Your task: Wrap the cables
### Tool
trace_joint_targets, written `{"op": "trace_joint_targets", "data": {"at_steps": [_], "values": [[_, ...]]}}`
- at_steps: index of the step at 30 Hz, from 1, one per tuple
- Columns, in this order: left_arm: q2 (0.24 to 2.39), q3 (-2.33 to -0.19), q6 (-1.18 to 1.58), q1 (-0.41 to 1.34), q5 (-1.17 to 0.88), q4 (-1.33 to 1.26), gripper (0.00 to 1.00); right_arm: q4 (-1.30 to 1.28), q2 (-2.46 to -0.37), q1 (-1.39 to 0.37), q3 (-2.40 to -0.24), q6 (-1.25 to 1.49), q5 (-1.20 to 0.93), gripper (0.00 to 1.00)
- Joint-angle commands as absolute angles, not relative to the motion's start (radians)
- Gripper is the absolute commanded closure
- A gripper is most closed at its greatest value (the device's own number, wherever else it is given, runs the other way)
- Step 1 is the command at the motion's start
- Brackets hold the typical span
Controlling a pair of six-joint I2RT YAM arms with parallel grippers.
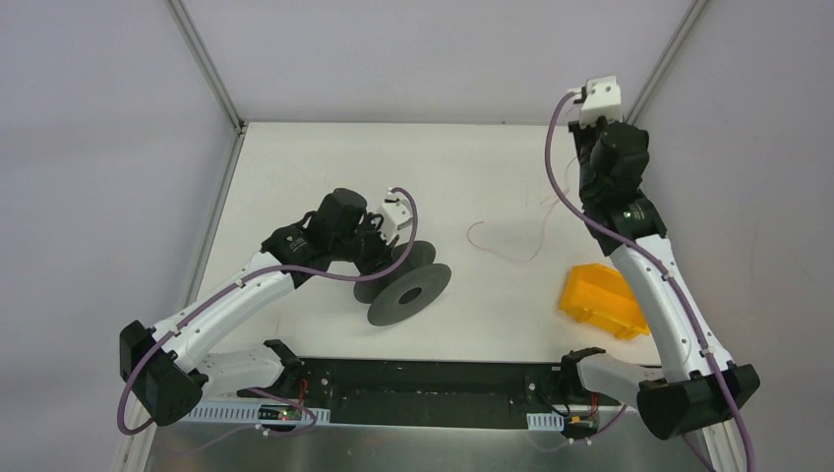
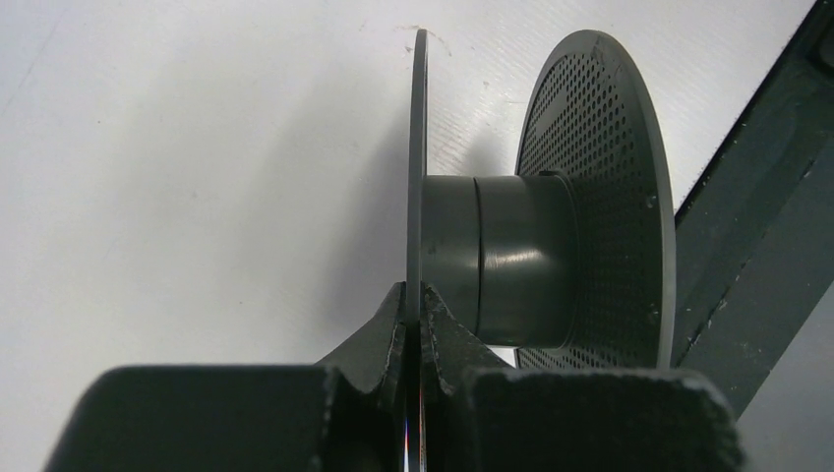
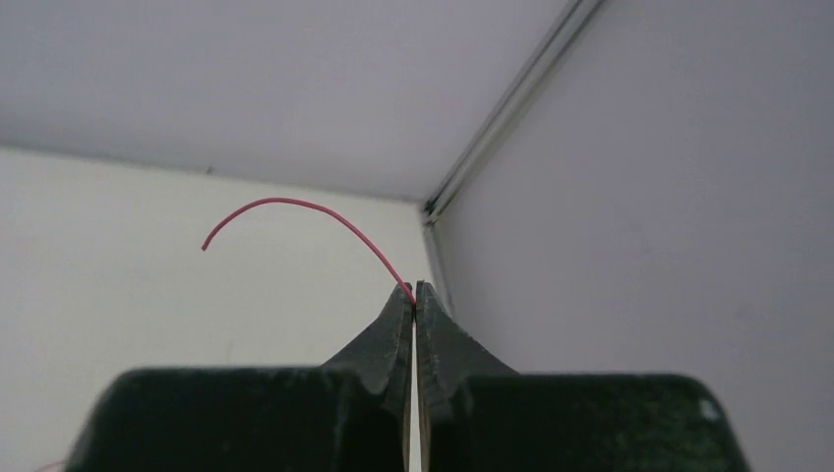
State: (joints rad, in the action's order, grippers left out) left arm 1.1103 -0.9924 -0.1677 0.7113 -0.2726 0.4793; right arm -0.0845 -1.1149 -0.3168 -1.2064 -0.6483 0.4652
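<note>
Two claws: each one is squeezed shut on something.
Left claw: its two tips pinch the thin edge of one round plate of the spool. In the left wrist view that plate runs straight up from the tips toward 12 o'clock.
Spool: it is dark grey, with two round plates and a fat middle piece between them. It sits a little toward 7 o'clock from the middle of the table. Its plates stand on edge and lean. The plate that is not held has lots of tiny holes and is on the side of the near edge. It is hard to tell if the spool rests on the table or is lifted a bit.
Right claw: its tips are clamped tight on the cable. The arm holds it up high, by the 1 o'clock corner of the table, where two walls meet.
Cable: it is very thin and pinkish red. A short end pokes out of the right claw's tips and bends over toward 10 o'clock. In the top view, a faint loose loop lies on the table at about 3 o'clock from the spool, not touching it.
Yellow bin: it sits at 4 o'clock on the table, just beside the right arm and apart from the loop.
Table: it is white and flat.
</note>
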Motion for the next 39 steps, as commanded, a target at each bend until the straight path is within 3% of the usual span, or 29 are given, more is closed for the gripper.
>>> {"op": "trace_joint_targets", "data": {"at_steps": [1, 6, 11, 14, 16, 23, 39], "values": [[1.065, -1.011, -0.171, 0.702, -0.346, 0.459, 1.0, 0.097, -1.19, -0.299, -1.404, -0.915, 0.62, 1.0], [1.058, -0.992, -0.144, 0.701, -0.357, 0.447, 1.0, -0.02, -1.187, -0.322, -1.396, -0.793, 0.448, 1.0], [1.082, -0.98, -0.089, 0.694, -0.422, 0.402, 1.0, -0.074, -1.04, -0.352, -1.093, -0.459, -0.055, 1.0], [1.095, -0.983, -0.08, 0.686, -0.42, 0.403, 1.0, -0.008, -0.998, -0.381, -0.883, -0.304, -0.18, 1.0], [1.096, -0.983, -0.075, 0.678, -0.42, 0.404, 1.0, 0.061, -0.988, -0.416, -0.793, -0.276, -0.214, 1.0], [1.113, -1.008, -0.036, 0.657, -0.463, 0.408, 0.79, 0.133, -1.049, -0.507, -0.743, -0.335, -0.213, 1.0], [1.105, -1.059, 0.072, 0.625, -0.429, 0.462, 0.65, 0.336, -1.182, -0.723, -0.776, -0.555, -0.279, 1.0]]}}
